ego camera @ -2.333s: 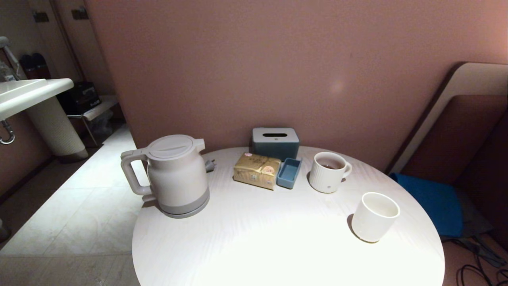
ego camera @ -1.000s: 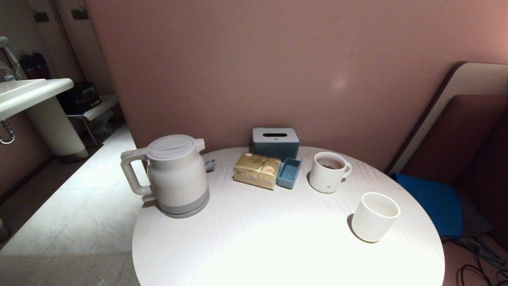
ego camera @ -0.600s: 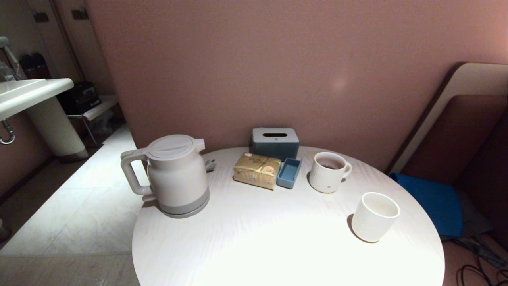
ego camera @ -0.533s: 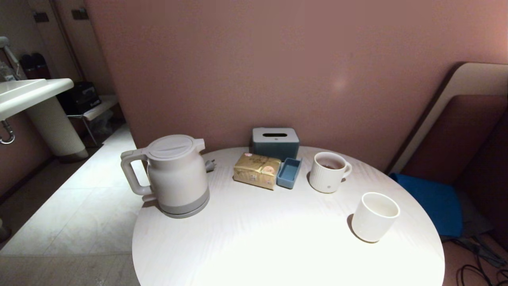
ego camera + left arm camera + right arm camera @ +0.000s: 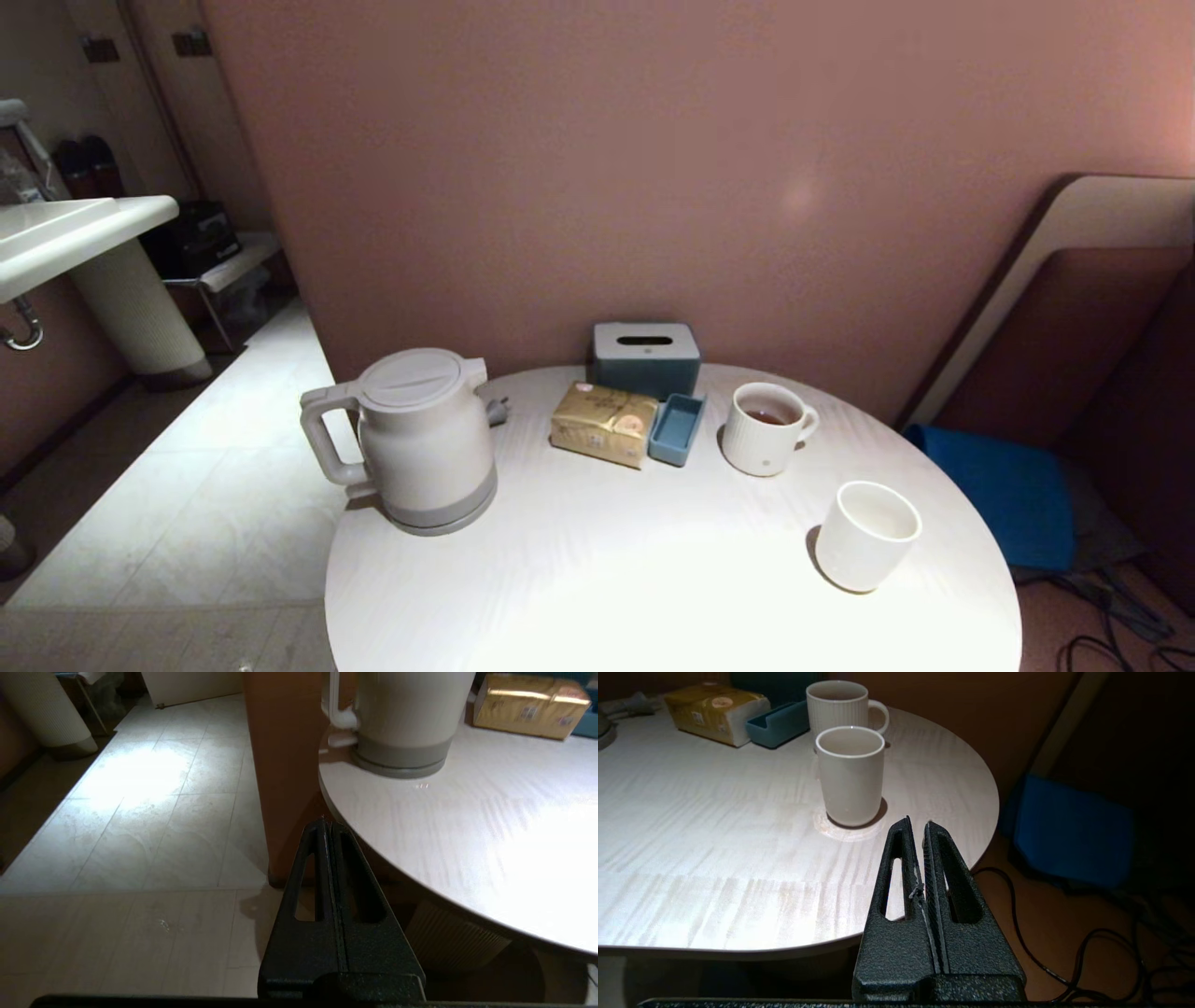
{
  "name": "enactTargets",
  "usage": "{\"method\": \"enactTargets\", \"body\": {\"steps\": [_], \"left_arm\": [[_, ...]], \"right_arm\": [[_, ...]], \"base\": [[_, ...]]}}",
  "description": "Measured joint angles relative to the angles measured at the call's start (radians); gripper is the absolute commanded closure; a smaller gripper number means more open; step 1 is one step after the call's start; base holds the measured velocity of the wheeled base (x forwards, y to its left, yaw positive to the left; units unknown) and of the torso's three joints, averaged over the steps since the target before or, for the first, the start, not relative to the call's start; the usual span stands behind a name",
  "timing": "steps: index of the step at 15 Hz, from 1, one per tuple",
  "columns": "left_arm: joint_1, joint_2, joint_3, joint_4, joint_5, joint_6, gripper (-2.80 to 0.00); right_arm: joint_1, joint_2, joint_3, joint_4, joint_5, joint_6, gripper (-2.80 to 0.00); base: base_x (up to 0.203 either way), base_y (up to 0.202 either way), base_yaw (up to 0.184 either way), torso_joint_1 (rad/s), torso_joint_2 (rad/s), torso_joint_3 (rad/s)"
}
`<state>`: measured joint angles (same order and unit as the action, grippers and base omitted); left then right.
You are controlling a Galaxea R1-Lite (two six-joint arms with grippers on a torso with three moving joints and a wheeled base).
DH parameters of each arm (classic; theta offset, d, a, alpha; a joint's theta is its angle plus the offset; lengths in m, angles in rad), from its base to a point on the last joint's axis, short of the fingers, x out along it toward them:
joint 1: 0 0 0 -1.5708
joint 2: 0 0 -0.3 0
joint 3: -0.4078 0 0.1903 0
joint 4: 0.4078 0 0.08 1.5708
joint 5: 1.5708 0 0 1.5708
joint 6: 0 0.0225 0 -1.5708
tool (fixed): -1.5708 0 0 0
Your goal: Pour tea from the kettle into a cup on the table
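Note:
The white kettle stands upright at the left edge of the round white table, its loop handle pointing left. The plain white cup stands near the table's right edge and looks empty inside. No tea shows in it. Neither arm appears in the head view. My left gripper is shut and empty, off the table's near left edge, short of the kettle. Shut and empty too, my right gripper hangs at the near right edge, just short of the cup.
A ribbed white mug holding brown liquid stands behind the cup. At the back sit a gold tissue pack, a small blue tray and a grey tissue box. A pink wall rises behind; a blue cushion lies right.
The whole head view has shifted: table and objects now sit lower and look slightly smaller, so the camera has risen. Nothing on the table has moved.

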<state>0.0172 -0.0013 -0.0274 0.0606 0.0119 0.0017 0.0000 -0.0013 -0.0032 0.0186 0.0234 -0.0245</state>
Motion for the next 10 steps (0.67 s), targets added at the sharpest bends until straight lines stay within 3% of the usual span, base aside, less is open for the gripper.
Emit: {"method": "enactTargets", "body": {"steps": [6,10], "left_arm": [[0.0,0.0,0.0,-0.001,0.0,0.0,0.0],[0.0,0.0,0.0,0.0,0.0,0.0,0.0]], "right_arm": [[0.0,0.0,0.0,-0.001,0.0,0.0,0.0],[0.0,0.0,0.0,0.0,-0.001,0.0,0.0]], "base": [[0.0,0.0,0.0,0.286,-0.57,-0.273],[0.0,0.0,0.0,0.039,-0.05,-0.035]]}}
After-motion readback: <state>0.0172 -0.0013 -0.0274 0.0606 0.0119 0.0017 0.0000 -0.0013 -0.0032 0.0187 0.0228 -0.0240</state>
